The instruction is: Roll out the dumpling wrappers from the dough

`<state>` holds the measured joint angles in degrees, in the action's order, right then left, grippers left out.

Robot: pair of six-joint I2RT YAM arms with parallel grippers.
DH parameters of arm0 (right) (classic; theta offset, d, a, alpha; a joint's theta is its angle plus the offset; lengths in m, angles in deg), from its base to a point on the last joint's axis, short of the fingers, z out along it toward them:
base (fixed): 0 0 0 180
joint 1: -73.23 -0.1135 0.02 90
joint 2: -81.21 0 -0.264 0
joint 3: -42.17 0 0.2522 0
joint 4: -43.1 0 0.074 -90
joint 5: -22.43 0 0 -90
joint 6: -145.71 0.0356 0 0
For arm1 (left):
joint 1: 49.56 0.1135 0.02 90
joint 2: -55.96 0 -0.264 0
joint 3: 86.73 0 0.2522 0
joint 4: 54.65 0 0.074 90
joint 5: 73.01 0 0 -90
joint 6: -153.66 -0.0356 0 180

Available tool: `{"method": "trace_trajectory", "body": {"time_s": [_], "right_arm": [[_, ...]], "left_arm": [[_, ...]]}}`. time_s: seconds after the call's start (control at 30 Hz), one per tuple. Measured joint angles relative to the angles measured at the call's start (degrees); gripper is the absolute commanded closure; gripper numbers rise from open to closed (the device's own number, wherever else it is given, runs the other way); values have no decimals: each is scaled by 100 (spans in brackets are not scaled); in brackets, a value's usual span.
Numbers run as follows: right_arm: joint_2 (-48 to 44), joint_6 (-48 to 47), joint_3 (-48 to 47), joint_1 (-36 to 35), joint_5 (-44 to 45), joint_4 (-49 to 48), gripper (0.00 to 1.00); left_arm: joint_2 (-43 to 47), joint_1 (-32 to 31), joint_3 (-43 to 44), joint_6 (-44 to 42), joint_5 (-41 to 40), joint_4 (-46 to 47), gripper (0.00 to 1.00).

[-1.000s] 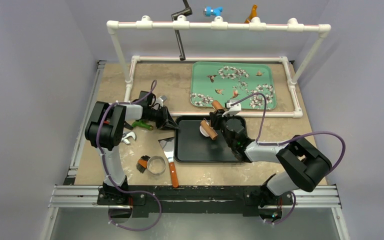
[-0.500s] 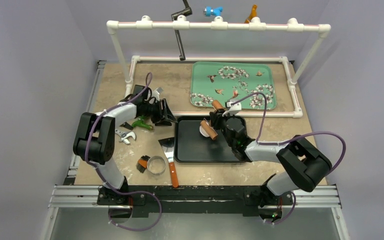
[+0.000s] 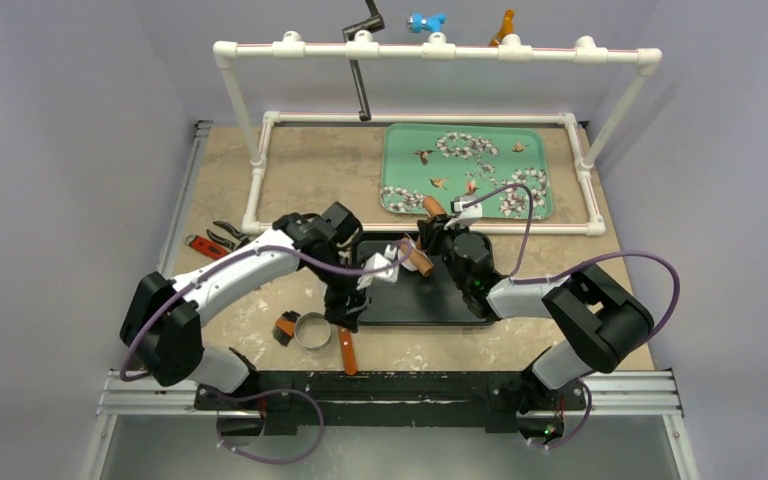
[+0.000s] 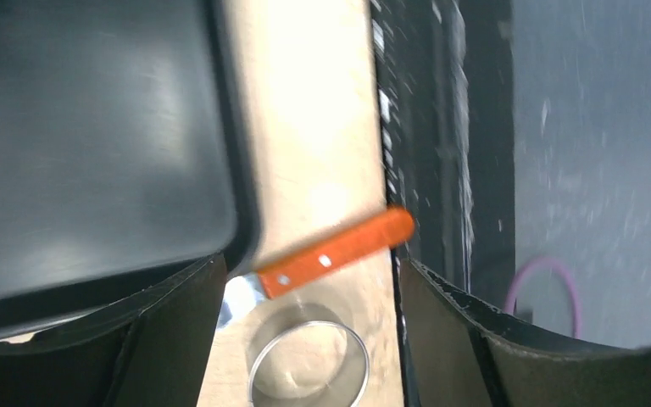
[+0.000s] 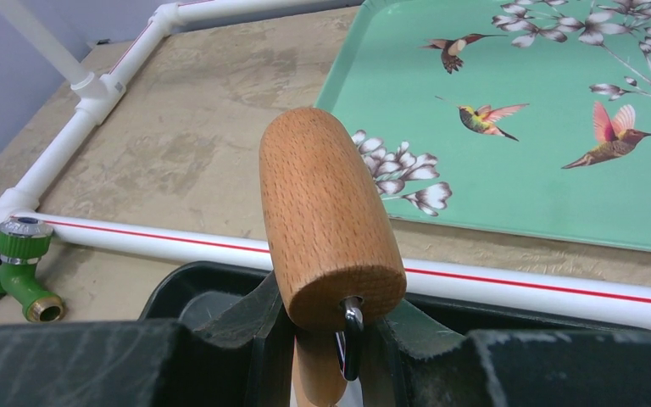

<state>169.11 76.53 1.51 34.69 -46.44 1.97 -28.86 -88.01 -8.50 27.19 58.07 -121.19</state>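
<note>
Arriving from twelve o'clock, the left gripper [image 4: 309,270] is opening empty over the spatula [image 4: 331,252], likely fetching it; the right gripper [image 5: 326,332] is clamping the rolling pin [image 5: 326,212].

We count two trays on the tabletop [image 3: 300,170]: one black tray [image 3: 460,300] and one green tray [image 3: 400,160]. There is one wooden roller [image 5: 326,212], one metal ring cutter [image 3: 312,330] and one scraper [image 3: 346,352] with an orange handle. At the left lie two hand tools, one red tool [image 3: 201,245] and one black tool [image 3: 228,234]. One white pipe frame [image 3: 250,130] carries three small things at its top bar: one black piece [image 3: 363,20], one blue piece [image 3: 425,21] and one orange piece [image 3: 503,25]. We see also one green hose fitting [image 5: 19,271] and two grippers, the left gripper [image 4: 309,271] and the right gripper [image 5: 329,343].
</note>
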Motion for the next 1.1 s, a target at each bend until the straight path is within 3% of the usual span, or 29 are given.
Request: {"method": "trace_trajectory", "body": {"time_s": [0.17, 0.33, 0.5, 0.7, 0.8, 0.87, 1.1], "right_arm": [[2, -4, -2, 0, -15, 2, 100], [17, -9, -20, 7, -26, 7, 100], [50, -9, -39, 7, -33, -2, 100], [98, -26, -79, 11, -76, -24, 100], [96, -26, -79, 11, -81, -22, 100], [96, -28, -79, 11, -81, -22, 100], [96, -24, -79, 31, -92, -20, 100]], "left_arm": [[439, -684, -717, -1788, -428, -610, 24], [205, -1274, -1060, -2699, -772, -404, 21], [-68, -1709, -1504, -3145, -1429, 142, 26], [-181, -2365, -1818, -3375, -2212, 920, 48], [-192, -2476, -1827, -3383, -2424, 1038, 76], [-197, -2505, -1825, -3399, -2470, 1075, 99], [-142, -2500, -1803, -3014, -2461, 1117, 100]]}}
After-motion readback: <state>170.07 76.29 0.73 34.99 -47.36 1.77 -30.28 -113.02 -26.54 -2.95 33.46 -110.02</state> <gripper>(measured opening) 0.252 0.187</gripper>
